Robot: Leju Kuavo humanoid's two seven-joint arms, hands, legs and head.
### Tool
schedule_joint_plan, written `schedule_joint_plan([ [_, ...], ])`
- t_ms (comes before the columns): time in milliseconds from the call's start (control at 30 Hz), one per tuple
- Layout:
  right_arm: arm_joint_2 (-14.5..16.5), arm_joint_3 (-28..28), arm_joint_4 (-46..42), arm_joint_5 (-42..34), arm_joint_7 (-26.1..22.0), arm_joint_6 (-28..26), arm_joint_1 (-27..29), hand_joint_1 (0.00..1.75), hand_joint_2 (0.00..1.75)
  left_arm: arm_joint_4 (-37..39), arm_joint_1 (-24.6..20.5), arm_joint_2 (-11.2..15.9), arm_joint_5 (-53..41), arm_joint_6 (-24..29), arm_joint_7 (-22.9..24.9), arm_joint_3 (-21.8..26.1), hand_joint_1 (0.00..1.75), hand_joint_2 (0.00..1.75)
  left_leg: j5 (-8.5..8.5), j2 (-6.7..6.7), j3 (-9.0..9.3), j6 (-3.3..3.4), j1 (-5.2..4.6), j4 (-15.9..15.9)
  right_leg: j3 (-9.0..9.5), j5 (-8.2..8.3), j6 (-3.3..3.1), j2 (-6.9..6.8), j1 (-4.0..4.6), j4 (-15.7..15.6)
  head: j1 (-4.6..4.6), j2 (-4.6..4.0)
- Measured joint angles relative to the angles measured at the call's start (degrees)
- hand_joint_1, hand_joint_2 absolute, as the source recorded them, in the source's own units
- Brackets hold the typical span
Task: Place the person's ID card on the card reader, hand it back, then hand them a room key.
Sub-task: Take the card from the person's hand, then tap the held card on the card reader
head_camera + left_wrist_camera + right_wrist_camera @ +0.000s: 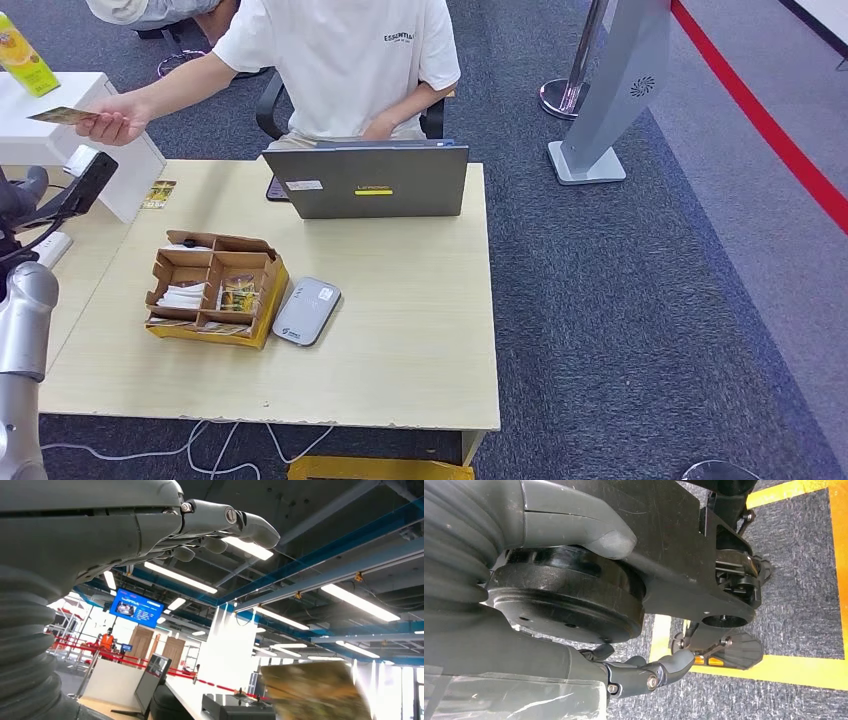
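A seated person's hand (112, 124) holds out a yellowish ID card (58, 115) over the table's far left corner. My left hand (22, 195) is raised just below and left of it, fingers (235, 522) stretched out and holding nothing. The card (315, 690) appears blurred in the left wrist view, apart from the fingers. The grey card reader (306, 311) lies flat on the table (420, 330), beside a cardboard compartment box (212, 300) with white and yellow cards. My right hand (589, 595) hangs low beside my body, thumb and fingers apart, holding nothing.
A grey laptop (366, 182) stands open at the table's far edge, in front of the person. A white cabinet (75, 130) with a yellow carton (25, 58) sits at far left. A small card (158, 194) and a power strip (50, 248) lie near my left arm.
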Motion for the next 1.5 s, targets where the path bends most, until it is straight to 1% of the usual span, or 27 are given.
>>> schedule_joint_plan([
  [300,0.00,0.05,0.08,0.11,-0.01,-0.16,0.04,0.00,1.75,0.85,0.00,0.02,0.20,0.00,0.00,-0.51,0.00,1.75,0.01,0.00,-0.02,0.00,0.00,0.00,0.00,0.00,0.00,0.00,0.00,0.00,0.01,0.00],
  [433,-0.01,0.07,0.20,0.29,-0.02,-0.31,0.17,0.00,1.75,2.44,0.01,-0.03,0.89,1.55,-0.15,-1.21,1.75,1.75,0.01,-0.01,-0.04,0.00,0.00,0.01,-0.01,0.01,0.01,0.00,0.00,0.00,0.00,0.00],
  [633,-0.02,0.07,0.20,0.62,-0.02,-0.50,0.36,0.00,1.75,3.45,0.01,-0.37,1.75,3.15,-0.56,-1.57,1.75,1.75,0.01,-0.01,-0.05,0.00,0.00,0.01,-0.02,0.00,0.01,0.00,0.00,0.00,0.00,0.00],
  [933,-0.02,0.07,0.20,0.90,-0.02,-0.54,0.44,0.00,1.75,4.35,-0.42,-0.55,1.94,3.85,-0.82,-2.72,1.75,1.75,0.01,-0.01,-0.05,0.00,-0.01,0.01,-0.03,0.01,0.01,0.00,-0.01,0.00,0.01,0.00],
  [1100,-0.02,0.09,0.20,1.13,-0.02,-0.54,0.47,0.00,1.75,4.54,-0.40,-0.88,3.15,4.26,-1.78,-2.81,1.75,1.75,0.01,-0.01,-0.05,0.00,0.00,0.01,-0.03,0.01,0.01,0.00,0.00,0.00,0.00,0.00],
  [1400,-0.01,0.09,0.20,1.33,-0.01,-0.68,0.59,0.00,1.75,4.42,-0.07,-1.97,3.94,4.95,-3.19,-2.96,1.75,1.75,0.01,-0.01,-0.06,0.00,-0.01,0.01,-0.03,0.01,0.01,0.00,-0.01,0.00,0.01,0.00],
  [1500,0.00,0.09,0.20,1.36,0.07,-1.07,0.64,0.00,1.75,2.37,1.47,-3.52,3.61,5.69,-4.61,-4.04,1.75,1.75,0.01,-0.06,-0.06,0.01,-0.02,0.02,-0.02,0.00,0.01,-0.06,-0.02,-0.02,0.00,0.00],
])
